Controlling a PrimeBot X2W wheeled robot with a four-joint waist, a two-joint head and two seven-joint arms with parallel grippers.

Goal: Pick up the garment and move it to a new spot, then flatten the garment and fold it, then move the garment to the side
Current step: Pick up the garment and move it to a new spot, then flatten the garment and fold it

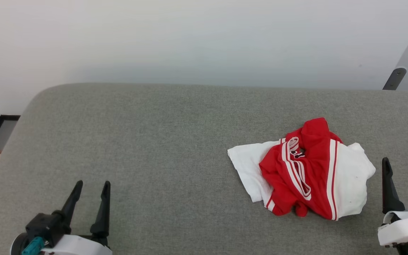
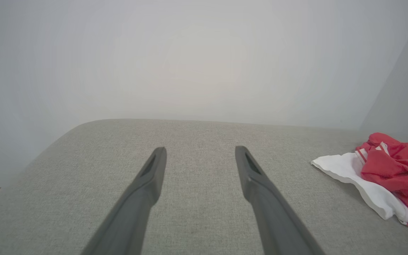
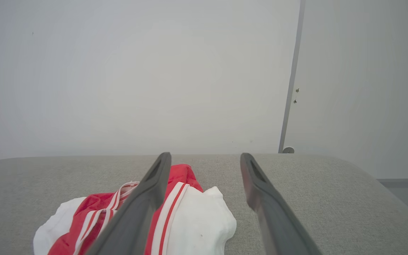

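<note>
Our left tool (image 1: 93, 183) sits low at the near left of the grey fabric tabletop (image 1: 154, 141), two dark fingers spread wide with nothing between them. Our right tool (image 1: 401, 160) mirrors it at the near right, fingers just as far apart, empty too.

And there's the jersey (image 1: 303, 170), crumpled in a heap on the right half of the tabletop. The red body is bunched over the white sleeves, with striped trim twisting through the middle. We can't make out any number in those folds. It lies just beside our right tool and well apart from the left.

In the right wrist view the heap shows past the fingers, partly behind one, so we judge that arm best placed for the first pick. Nothing is lifted yet, and both tools spread wide reads as readiness. The bare left stretch of tabletop looks to us like room for the new spot.
</note>
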